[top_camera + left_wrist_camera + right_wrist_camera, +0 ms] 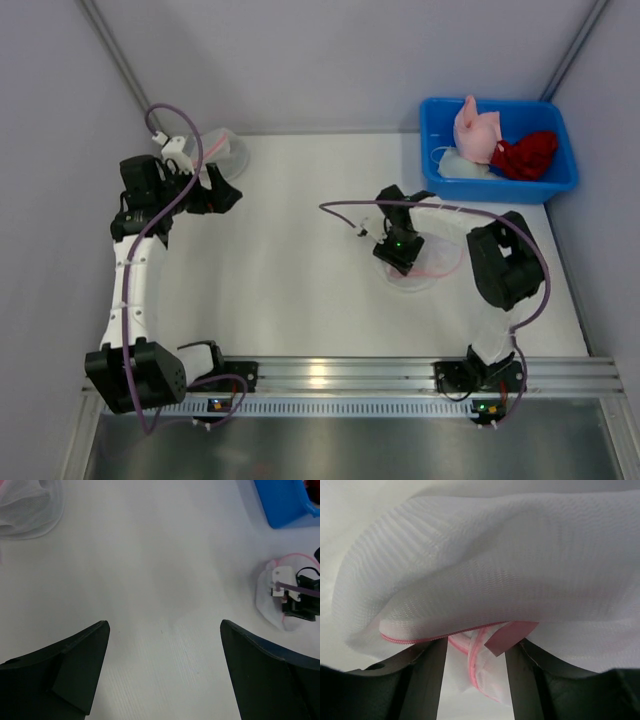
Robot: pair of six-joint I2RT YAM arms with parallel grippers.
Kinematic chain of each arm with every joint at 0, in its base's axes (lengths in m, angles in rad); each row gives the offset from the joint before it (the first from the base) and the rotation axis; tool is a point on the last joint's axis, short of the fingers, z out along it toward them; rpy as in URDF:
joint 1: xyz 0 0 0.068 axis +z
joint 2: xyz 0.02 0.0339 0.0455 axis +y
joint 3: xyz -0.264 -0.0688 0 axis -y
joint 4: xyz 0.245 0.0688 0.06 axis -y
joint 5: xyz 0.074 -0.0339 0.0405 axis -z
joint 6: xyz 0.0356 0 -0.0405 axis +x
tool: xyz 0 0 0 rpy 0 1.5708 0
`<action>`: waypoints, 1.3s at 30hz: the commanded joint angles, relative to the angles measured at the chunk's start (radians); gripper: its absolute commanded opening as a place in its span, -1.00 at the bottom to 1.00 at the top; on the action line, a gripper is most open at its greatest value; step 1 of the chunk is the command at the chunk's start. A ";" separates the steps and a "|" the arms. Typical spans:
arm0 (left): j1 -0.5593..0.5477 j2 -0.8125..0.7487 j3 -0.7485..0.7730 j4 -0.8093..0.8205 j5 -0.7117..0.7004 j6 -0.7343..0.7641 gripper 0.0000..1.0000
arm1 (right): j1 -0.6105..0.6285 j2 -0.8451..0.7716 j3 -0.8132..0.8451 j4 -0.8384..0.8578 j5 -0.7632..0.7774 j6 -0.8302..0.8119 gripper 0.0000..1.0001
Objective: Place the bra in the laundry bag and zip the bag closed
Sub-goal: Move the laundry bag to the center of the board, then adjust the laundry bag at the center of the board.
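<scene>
grip check: right claw [474,652] sits half-closed around the zipper edge [430,636] of the laundry bag [520,570] on the bench [300,290]; i can't tell if it bites. i'd pinch one layer, lift gently. left claw [164,625] wide apart. bra [478,130] in blue bin [432,112].

In the right wrist view the mesh laundry bag [520,555] ran past the right edge. Its fold lay over the tips of the right tool [476,650], so whether the fingers [427,680] pinched the pink zipper tape [472,672] could not be told. The left wrist view cut off another piece of white mesh [27,505] and the blue bin [282,505] at its upper edge. From above, the pink garment [475,128] and red garment [525,155] were too small to identify.
</scene>
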 commanded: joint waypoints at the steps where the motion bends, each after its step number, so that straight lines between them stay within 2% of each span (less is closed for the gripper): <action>1: 0.002 -0.008 0.043 0.011 0.063 -0.063 0.96 | 0.123 0.097 0.130 0.082 -0.067 0.084 -0.03; 6: 0.002 -0.031 0.020 0.011 0.084 -0.087 0.88 | 0.157 0.142 0.356 0.069 -0.114 0.207 0.00; 8: 0.002 -0.039 0.017 0.010 0.094 -0.083 0.87 | 0.149 0.101 0.419 0.067 -0.131 0.247 0.06; 12: 0.001 -0.048 0.006 0.010 0.104 -0.081 0.85 | 0.071 -0.010 0.453 0.035 -0.285 0.351 0.12; 15: 0.001 -0.048 0.005 0.011 0.100 -0.098 0.84 | -0.045 -0.120 0.347 0.068 -0.402 0.478 0.13; 18: 0.001 -0.040 0.003 0.014 0.098 -0.109 0.84 | -0.186 -0.276 0.105 0.247 -0.442 0.652 0.15; 20: 0.001 -0.030 0.002 0.014 0.101 -0.118 0.83 | -0.252 -0.394 -0.078 0.399 -0.395 0.713 0.18; 23: 0.001 -0.024 0.003 0.019 0.100 -0.124 0.82 | -0.256 -0.468 -0.206 0.481 -0.288 0.755 0.12; 27: -0.001 -0.027 0.008 0.027 0.092 -0.130 0.82 | -0.254 -0.427 -0.247 0.519 -0.164 0.773 -0.06; 31: 0.001 -0.033 0.002 0.028 0.080 -0.129 0.82 | -0.256 -0.340 -0.271 0.598 -0.122 0.804 -0.28; 39: 0.001 -0.057 -0.015 0.027 0.061 -0.107 0.82 | -0.260 -0.188 -0.253 0.685 -0.091 0.872 -0.32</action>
